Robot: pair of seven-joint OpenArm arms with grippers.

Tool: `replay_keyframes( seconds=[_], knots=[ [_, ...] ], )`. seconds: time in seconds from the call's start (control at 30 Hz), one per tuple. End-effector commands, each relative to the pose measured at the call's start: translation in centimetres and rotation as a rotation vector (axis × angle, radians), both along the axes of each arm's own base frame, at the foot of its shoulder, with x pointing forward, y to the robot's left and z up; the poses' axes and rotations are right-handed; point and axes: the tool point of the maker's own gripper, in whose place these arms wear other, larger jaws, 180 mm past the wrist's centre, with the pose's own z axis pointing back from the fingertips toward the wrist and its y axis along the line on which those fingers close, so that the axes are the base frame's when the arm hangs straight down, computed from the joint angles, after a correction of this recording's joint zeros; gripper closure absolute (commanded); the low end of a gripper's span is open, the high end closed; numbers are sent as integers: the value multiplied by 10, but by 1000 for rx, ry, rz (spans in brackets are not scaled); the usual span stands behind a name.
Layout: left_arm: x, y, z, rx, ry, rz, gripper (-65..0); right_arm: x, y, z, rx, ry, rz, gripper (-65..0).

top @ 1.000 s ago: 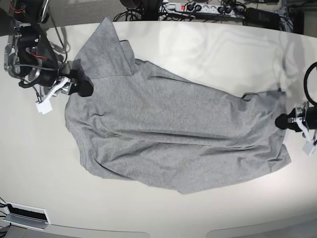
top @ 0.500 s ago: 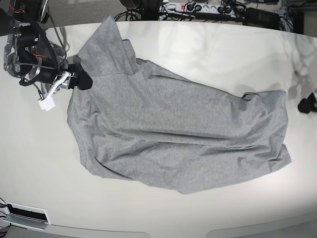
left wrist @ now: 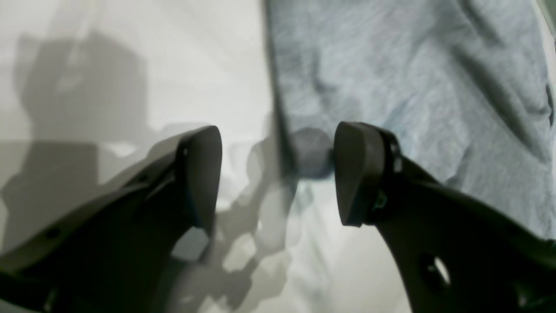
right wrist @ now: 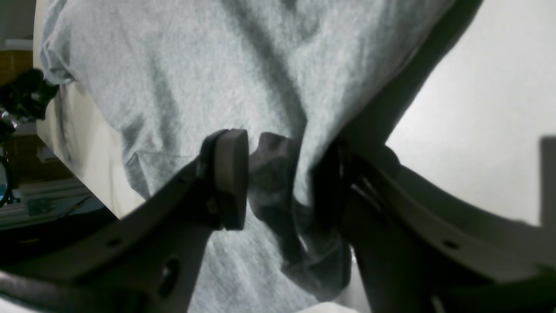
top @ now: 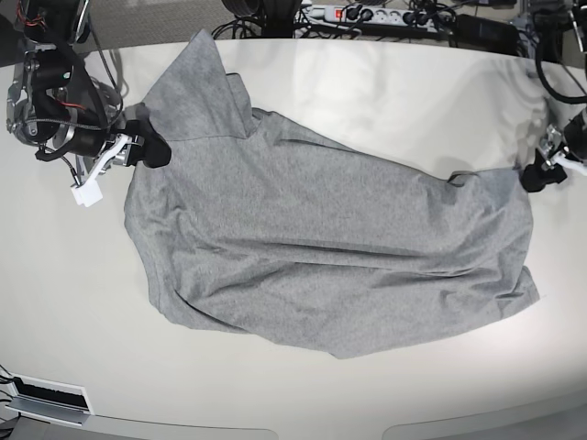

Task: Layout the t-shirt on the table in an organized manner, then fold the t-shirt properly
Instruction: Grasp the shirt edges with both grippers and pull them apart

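On the table (top: 385,82), only wrist views show the left pincer (left wrist: 278,174) gaping and the right pincer (right wrist: 286,178) part open around the t-shirt (top: 321,247).

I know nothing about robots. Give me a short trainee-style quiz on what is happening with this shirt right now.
1. True or false: the t-shirt lies neatly folded on the table.
2. What sits between the jaws of the right gripper? A) a bunch of grey cloth B) nothing C) a cable
3. Fill in: at the shirt's edge, the jaws of the left gripper stand wide ____.

Key: 1 false, it is spread out and wrinkled; 2 A; 3 open.
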Motion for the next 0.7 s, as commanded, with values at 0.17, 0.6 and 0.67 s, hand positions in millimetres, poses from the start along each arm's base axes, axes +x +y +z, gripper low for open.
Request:
replay_keyframes(
  seconds=[0.17,0.6,0.67],
  knots=[
    [6,-18,-17,19,53,-8,-394,0,-6,2,-23,11,17,-287],
    [51,8,84,-90,-33,-184,0,3,1,42,163,-6,88,0],
    [61,26,112,-59,-77,-177,0,9,-4,55,160,-38,109,0]
  ],
)
